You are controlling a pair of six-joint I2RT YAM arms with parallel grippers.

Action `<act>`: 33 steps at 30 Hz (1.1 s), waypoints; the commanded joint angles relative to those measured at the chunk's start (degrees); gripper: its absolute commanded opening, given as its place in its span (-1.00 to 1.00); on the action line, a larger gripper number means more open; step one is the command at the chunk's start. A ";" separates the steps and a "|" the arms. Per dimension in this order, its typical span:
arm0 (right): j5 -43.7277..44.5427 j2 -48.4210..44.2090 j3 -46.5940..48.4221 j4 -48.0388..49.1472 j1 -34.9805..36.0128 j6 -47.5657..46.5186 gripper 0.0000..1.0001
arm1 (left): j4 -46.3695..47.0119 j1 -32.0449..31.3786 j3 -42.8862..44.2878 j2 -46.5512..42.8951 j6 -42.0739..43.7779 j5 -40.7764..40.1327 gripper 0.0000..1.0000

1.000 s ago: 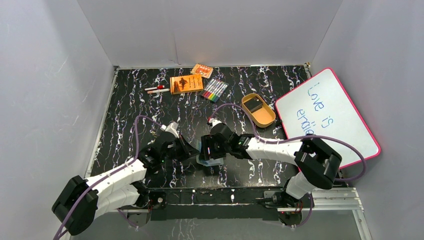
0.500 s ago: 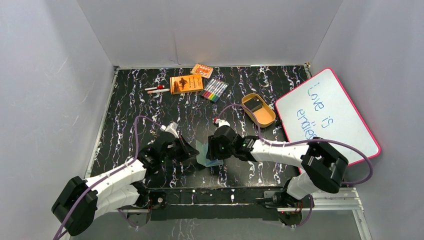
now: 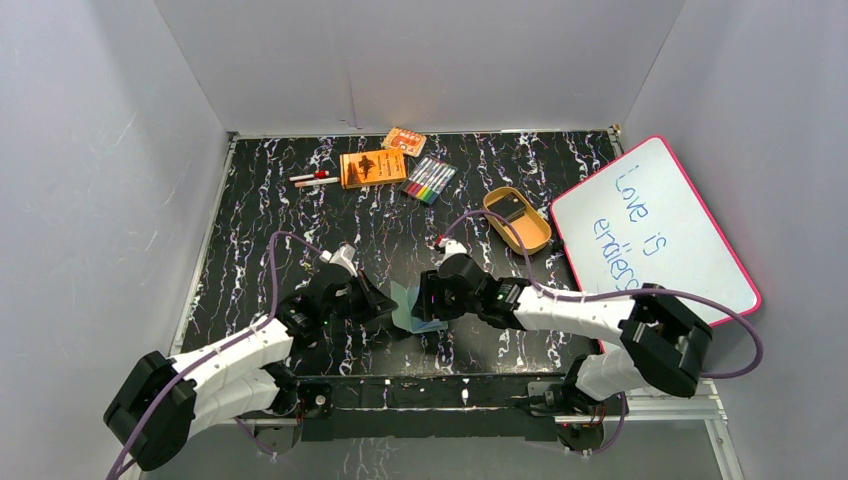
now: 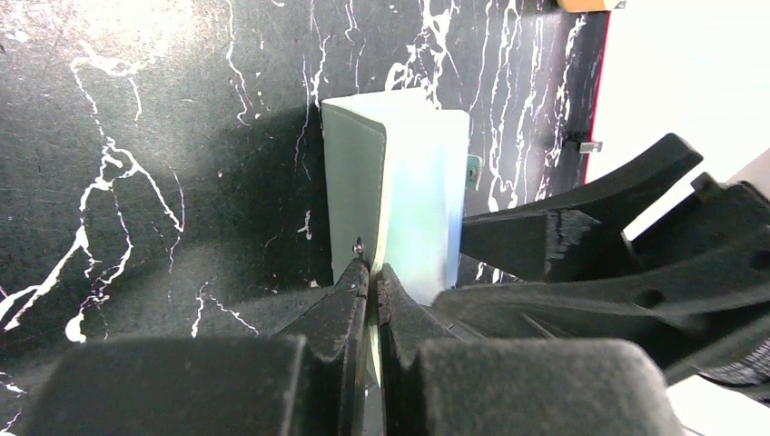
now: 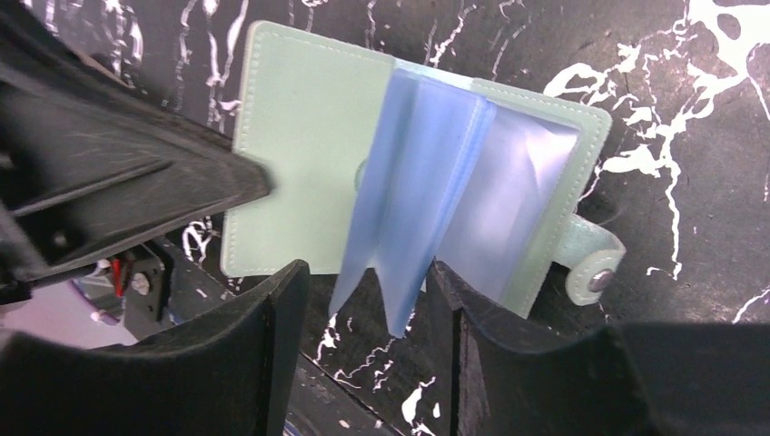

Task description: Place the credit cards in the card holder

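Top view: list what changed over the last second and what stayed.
The right gripper slid right, uncovering the card holder, which now shows lying open with its blue sleeves between that gripper's open jaws. The right elbow swung outward. Unchanged: the left gripper stays pinched on the holder's cover; the tray and whiteboard have not moved.

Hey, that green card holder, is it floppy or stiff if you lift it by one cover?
Probably floppy: the card holder is fanned open, its thin blue sleeves standing loose. Likely light, since the left end effector pinches just one cover edge.
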 commanded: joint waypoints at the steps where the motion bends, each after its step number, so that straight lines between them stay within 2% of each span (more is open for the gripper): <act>1: 0.12 -3.68 -1.38 5.30 -0.18 0.87 0.23 | -0.71 -0.25 0.05 0.66 1.11 -1.13 -1.00; 9: 3.12 -4.78 -2.46 3.21 -0.94 2.93 0.23 | -0.61 -0.24 -0.13 1.37 1.38 -1.34 -1.00; 20: 3.11 -4.70 -3.39 2.39 -2.39 3.82 -0.09 | 0.04 -0.24 -0.72 2.27 1.36 -1.31 -1.00; 26: 2.99 -4.72 -3.42 2.76 -2.46 3.74 0.15 | 0.38 -0.25 -0.98 3.62 1.56 -1.34 -1.00; 30: 3.05 -4.50 -3.38 1.89 -2.97 3.97 0.15 | 0.75 -0.25 -1.50 4.15 1.71 -1.62 -1.00; 33: 2.70 -3.64 -3.21 1.20 -3.30 3.91 0.03 | 0.94 -0.25 -1.78 4.43 1.84 -1.78 -1.00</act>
